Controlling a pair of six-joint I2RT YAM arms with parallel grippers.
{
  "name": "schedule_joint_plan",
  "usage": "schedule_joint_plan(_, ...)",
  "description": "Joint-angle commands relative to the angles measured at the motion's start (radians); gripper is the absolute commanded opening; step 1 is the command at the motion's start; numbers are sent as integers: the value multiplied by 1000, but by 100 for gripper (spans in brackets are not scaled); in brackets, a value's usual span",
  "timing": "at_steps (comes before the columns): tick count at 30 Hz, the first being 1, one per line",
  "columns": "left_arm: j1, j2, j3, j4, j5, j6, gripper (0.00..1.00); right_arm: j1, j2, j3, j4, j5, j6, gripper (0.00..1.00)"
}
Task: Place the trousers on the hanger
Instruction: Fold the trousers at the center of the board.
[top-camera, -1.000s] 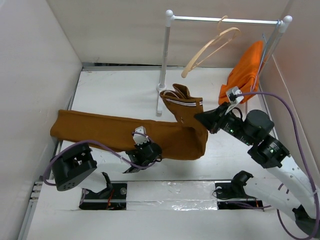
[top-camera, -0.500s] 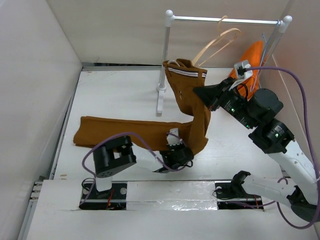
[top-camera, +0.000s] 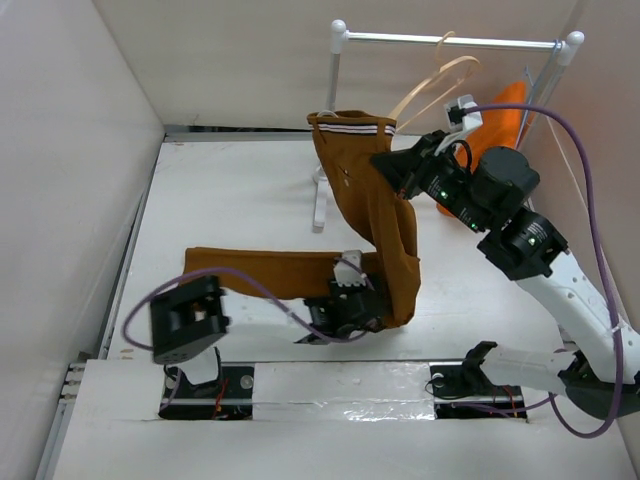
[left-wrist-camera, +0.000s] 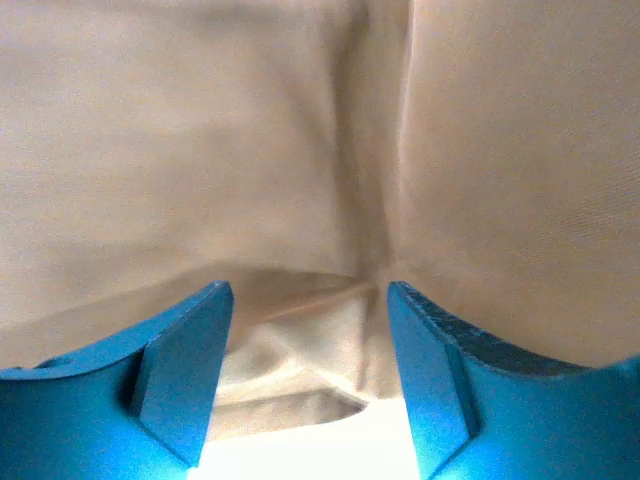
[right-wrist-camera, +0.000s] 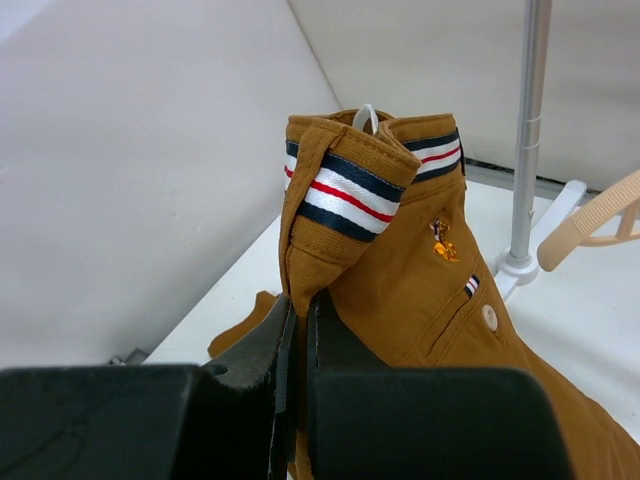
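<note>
Right gripper (top-camera: 388, 172): raised over the far middle part of the table, jaws clamped flat on the trousers (top-camera: 385, 225) just below the waistband (right-wrist-camera: 350, 190).

Waistband lifted, near the rack post (top-camera: 328, 120). The cloth hangs down from it to a fold near the near edge. The legs lie flat from there toward the left edge.

Left gripper (left-wrist-camera: 310, 295): low at that fold, blue fingers (left-wrist-camera: 180, 370) spread wide with a loose bunch of cloth between them, not pinched.

Markings, right wrist view:
- waistband ribbon in navy, white and red
- small orange embroidered emblem (right-wrist-camera: 440, 241), too small to read
- striped tab (right-wrist-camera: 470, 286) at the pocket edge
- pale button (right-wrist-camera: 489, 317)

Hanger (top-camera: 436, 84): on the rack rail (top-camera: 450, 40) by the far right corner, bare, apart from the trousers. Orange garment (top-camera: 500, 110) hangs beside it.
</note>
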Motion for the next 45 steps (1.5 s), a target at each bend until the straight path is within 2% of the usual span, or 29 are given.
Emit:
schedule_joint_plan(1, 28, -249, -86, -117, -133, 12, 62, 10, -1, 6, 201, -9, -6, 0)
schedule_joint_plan(4, 52, -476, -161, -207, -205, -5, 62, -10, 33, 6, 217, -11, -1, 0)
schedule_joint_plan(7, 74, -720, -194, -380, -269, -34, 59, -10, 74, 23, 227, -11, 2, 0)
schedule_joint_plan(10, 115, -965, -163, -537, -332, -23, 56, 27, 134, 37, 245, -3, -3, 0)
schedule_joint_plan(12, 115, -1124, -122, -630, -379, -3, 55, 87, 168, 49, 265, 59, -23, 0)
schedule_joint_plan(15, 124, -1263, -4, -692, -418, 92, 55, 153, 255, 54, 338, 130, -34, 0)
schedule_joint_plan(18, 124, -1319, 108, -735, -459, 164, 55, 262, 402, 89, 411, 202, -40, 0)
schedule_joint_plan(22, 124, -1316, 229, -778, -490, 213, 55, 404, 695, 224, 475, 296, -46, 0)
schedule_joint_plan(23, 124, -1314, 248, -793, -495, 219, 55, 453, 767, 317, 477, 297, -46, 0)
schedule_joint_plan(24, 124, -1313, 265, -805, -502, 218, 55, 473, 920, 383, 451, 279, -32, 9)
schedule_joint_plan(26, 124, -1325, 297, -825, -521, 215, 55, 521, 1060, 580, 336, 253, -14, 36)
schedule_joint_plan(27, 124, -1348, 299, -829, -527, 213, 55, 530, 1141, 619, 314, 235, -2, 62)
schedule_joint_plan(29, 124, -1377, 279, -845, -539, 206, 55, 530, 1144, 612, 297, 224, 6, 81)
schedule_joint_plan(30, 124, -1404, 268, -861, -553, 164, 55, 530, 1116, 509, 340, 224, 6, 85)
schedule_joint_plan(32, 115, -1429, 216, -879, -562, 129, 55, 518, 978, 369, 441, 222, 9, 84)
schedule_joint_plan(33, 115, -1447, 193, -873, -562, 118, 55, 509, 925, 229, 467, 219, 5, 83)
schedule_joint_plan(35, 115, -1451, 122, -852, -558, 95, 56, 486, 764, 94, 498, 231, -6, 82)
schedule_joint_plan(36, 115, -1434, 101, -847, -543, 87, 56, 486, 708, 24, 509, 244, -21, 74)
schedule_joint_plan(37, 115, -1420, 66, -847, -538, 74, 56, 471, 653, -123, 521, 277, -24, 66)
schedule_joint_plan(38, 115, -1399, 44, -845, -532, 36, 56, 470, 549, -194, 541, 279, -26, 53)
schedule_joint_plan(39, 115, -1351, 23, -832, -507, 18, 57, 458, 500, -263, 543, 278, -31, 24)
schedule_joint_plan(40, 115, -1322, -26, -806, -492, 18, 57, 458, 451, -327, 535, 296, -21, 13)
schedule_joint_plan(42, 115, -1214, -94, -668, -426, 35, 58, 419, 305, -589, 506, 322, 14, 0)
schedule_joint_plan(43, 115, -1173, -111, -668, -409, 35, 57, 418, 260, -590, 506, 333, 25, 0)
schedule_joint_plan(44, 115, -1131, -129, -607, -389, 28, 58, 385, 219, -715, 515, 334, 41, 0)
schedule_joint_plan(45, 115, -1047, -145, -564, -346, 32, 58, 363, 141, -771, 515, 324, 72, 0)
